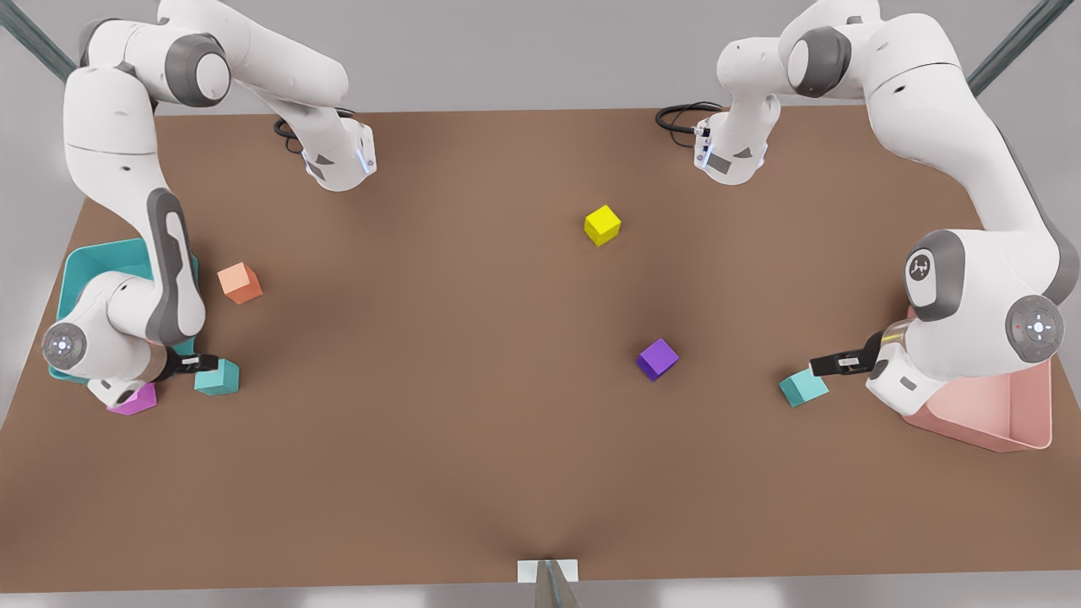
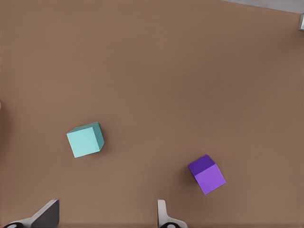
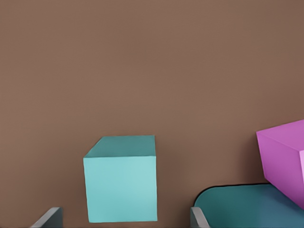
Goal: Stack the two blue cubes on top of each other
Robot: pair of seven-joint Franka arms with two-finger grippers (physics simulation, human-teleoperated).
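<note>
Two blue cubes lie far apart on the brown table. One blue cube (image 1: 803,388) (image 2: 85,139) sits at the front view's right, just ahead of my left gripper (image 1: 832,365) (image 2: 105,218), which hovers above it, open and holding nothing. The other blue cube (image 1: 217,377) (image 3: 121,179) sits at the front view's left, in front of the gap of my right gripper (image 1: 198,363) (image 3: 124,221). That gripper is low and open, its fingertips (image 3: 51,216) wider apart than the cube.
A dark purple cube (image 1: 657,359) (image 2: 207,174) lies near the table's middle, a yellow cube (image 1: 602,225) farther back. An orange cube (image 1: 240,283), a magenta cube (image 1: 135,399) (image 3: 285,159) and a teal bin (image 1: 93,262) (image 3: 247,206) crowd the left. A pink bin (image 1: 1005,414) stands at the right.
</note>
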